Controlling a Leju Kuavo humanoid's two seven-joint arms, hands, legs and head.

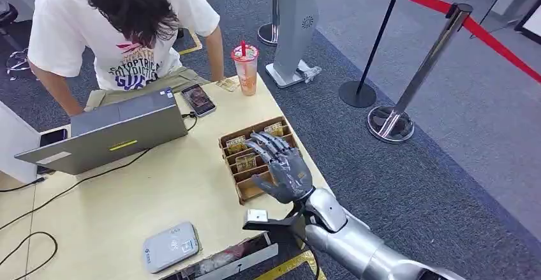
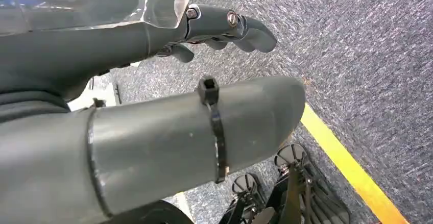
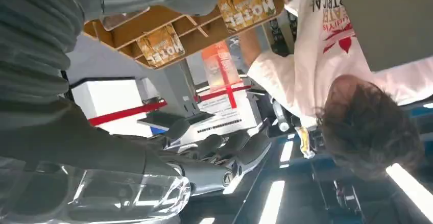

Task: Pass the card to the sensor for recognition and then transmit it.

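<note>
Cards (image 1: 245, 162) printed "HOTEL" stand upright in the slots of a brown wooden holder (image 1: 250, 191) at the table's right edge. The right hand (image 1: 284, 168) hovers over that holder, fingers (image 1: 265, 145) spread and extended above the cards, gripping nothing. The left hand (image 2: 224, 27) hangs over grey carpet, fingers extended and slightly bent, holding nothing. A grey card reader (image 1: 170, 247) lies well apart from the holder near the table's (image 1: 159, 191) front edge. A laptop (image 1: 108, 133), phone (image 1: 198, 99) and drink cup (image 1: 245, 69) lie farther back, where a person (image 1: 127, 31) in a white shirt leans over.
</note>
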